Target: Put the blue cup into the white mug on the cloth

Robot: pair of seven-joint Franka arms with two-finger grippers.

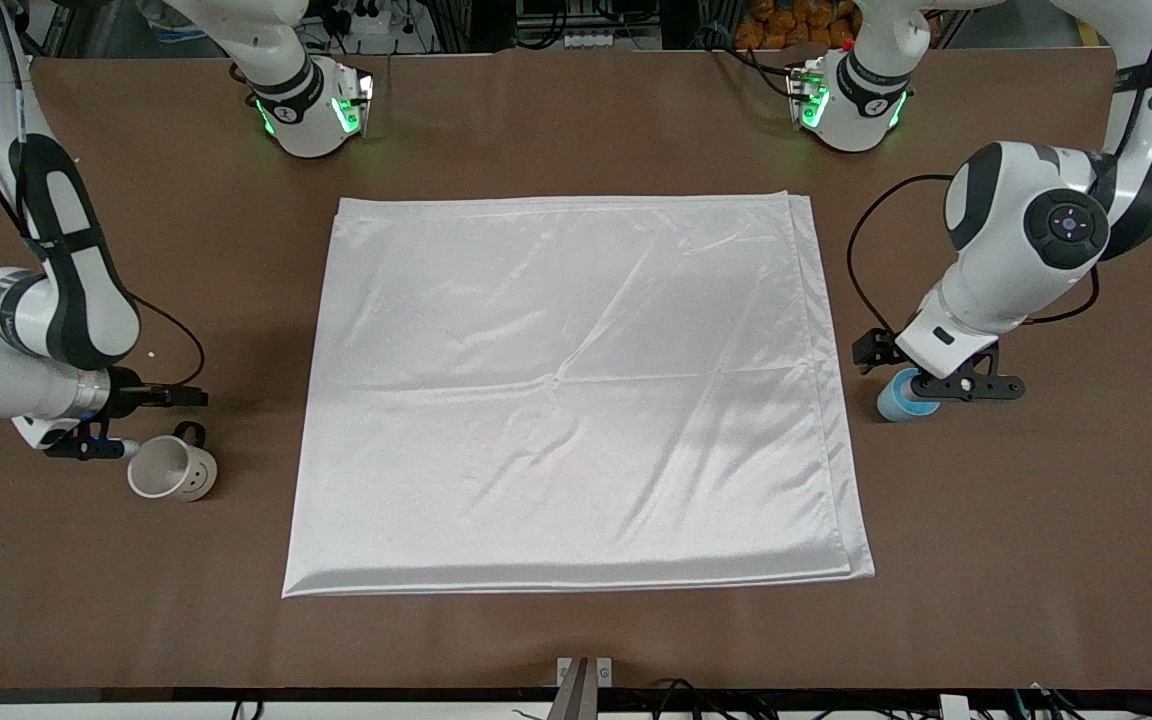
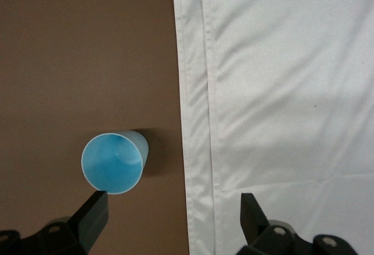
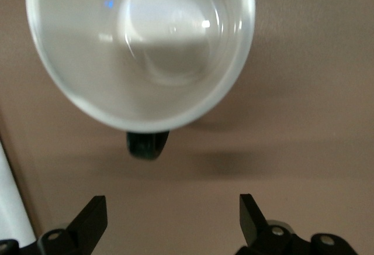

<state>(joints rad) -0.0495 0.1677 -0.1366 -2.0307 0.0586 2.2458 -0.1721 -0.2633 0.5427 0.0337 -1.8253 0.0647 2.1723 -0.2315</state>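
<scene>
One upright blue cup [image 2: 113,162]

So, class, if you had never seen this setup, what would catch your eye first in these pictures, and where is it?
The big shiny white cloth spread across the middle of the brown table dominates. At the left arm's end, the blue cup stands on bare table beside the cloth's edge, with the open left gripper over it. At the right arm's end, the white mug sits off the cloth, the open right gripper low beside it.
</scene>
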